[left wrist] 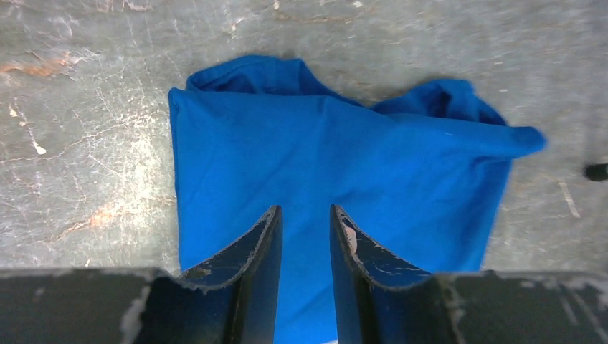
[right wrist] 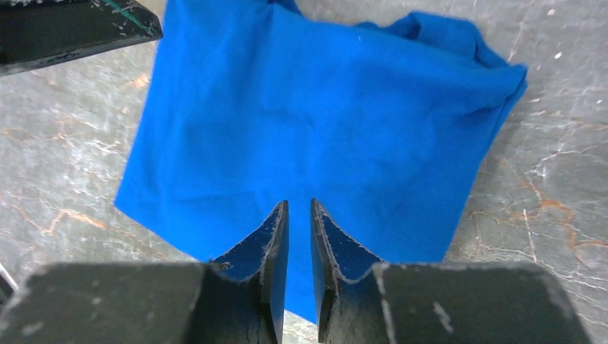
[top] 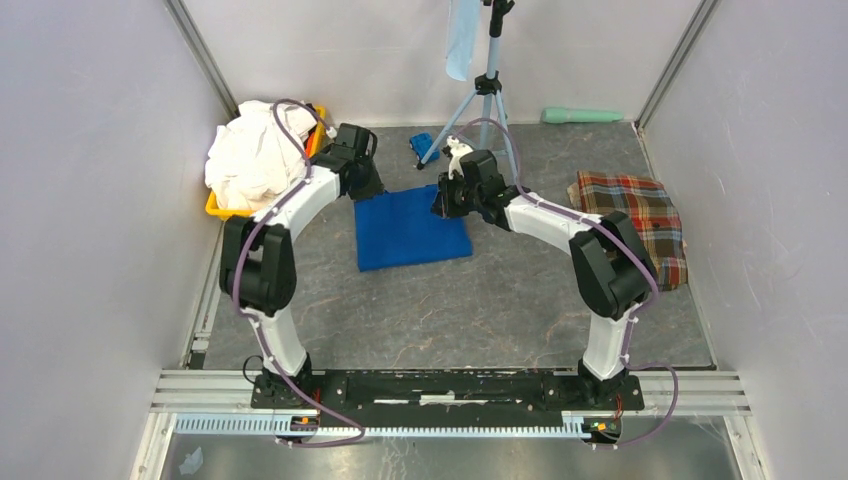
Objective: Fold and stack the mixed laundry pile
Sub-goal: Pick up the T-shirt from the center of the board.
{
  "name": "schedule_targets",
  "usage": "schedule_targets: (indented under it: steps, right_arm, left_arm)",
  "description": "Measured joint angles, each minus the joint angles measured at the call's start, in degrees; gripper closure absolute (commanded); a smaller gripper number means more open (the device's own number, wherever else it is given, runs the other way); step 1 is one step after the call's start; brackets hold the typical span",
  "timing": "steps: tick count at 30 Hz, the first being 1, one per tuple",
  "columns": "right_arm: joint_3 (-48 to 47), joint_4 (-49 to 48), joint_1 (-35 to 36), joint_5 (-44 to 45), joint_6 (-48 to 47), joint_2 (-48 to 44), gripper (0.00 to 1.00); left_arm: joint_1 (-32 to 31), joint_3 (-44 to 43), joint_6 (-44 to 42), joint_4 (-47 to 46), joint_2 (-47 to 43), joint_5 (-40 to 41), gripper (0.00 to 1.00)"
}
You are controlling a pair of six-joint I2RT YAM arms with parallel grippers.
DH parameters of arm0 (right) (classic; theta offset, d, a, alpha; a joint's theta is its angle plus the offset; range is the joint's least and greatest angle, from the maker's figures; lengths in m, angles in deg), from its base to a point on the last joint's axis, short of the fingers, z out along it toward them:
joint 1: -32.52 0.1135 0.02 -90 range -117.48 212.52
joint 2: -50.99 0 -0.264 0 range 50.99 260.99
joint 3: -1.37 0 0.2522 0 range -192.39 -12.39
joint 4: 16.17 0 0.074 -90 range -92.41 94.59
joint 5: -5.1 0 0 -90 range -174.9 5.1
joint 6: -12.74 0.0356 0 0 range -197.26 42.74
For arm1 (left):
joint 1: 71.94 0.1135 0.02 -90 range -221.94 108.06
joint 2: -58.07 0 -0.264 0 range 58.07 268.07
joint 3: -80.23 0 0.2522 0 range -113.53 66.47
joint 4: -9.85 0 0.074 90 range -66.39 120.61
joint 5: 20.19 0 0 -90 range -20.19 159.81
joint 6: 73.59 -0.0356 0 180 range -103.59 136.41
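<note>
Now: both arms hover over the royal-blue T-shirt (top: 410, 228), which lies folded into a rough rectangle in the middle of the table (top: 480, 310), between the two grippers.
Left gripper (left wrist: 306, 211): released, jaws a little apart, nothing between them, blue cloth beneath.
Right gripper (right wrist: 299, 204): also released, with a narrower gap and no cloth pinched.
Rest of the pile: white shirts (top: 255, 155) are heaped in the yellow bin (top: 215, 208) at the far left. The plaid cloth (top: 635, 220) lies folded at the right, well apart from the tee.
Step, as I judge it: tidying or finishing the tee's fold.
Flaw to fix: one edge is bunched, with a rolled lump at each end.
How: take both lumpy corners at once, draw them outward evenly, and lay them down low and flat.
Risk: the soft jersey probably slides on the smooth table, so a one-sided tug would skew the rectangle.
</note>
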Motion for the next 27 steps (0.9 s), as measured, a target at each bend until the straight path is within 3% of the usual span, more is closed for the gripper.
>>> schedule_targets:
  steps: [14,27]
  right_arm:
    - [3.74,-3.23,-0.66,1.01,-2.12,5.62,0.80]
    - [-8.44,-6.36,-2.01,2.95,-2.71,15.50,0.80]
  left_arm:
    - [0.94,-1.53,-6.27,-3.34,12.87,5.57,0.67]
    - [0.92,2.23,-8.76,-10.78,13.20,8.02,0.68]
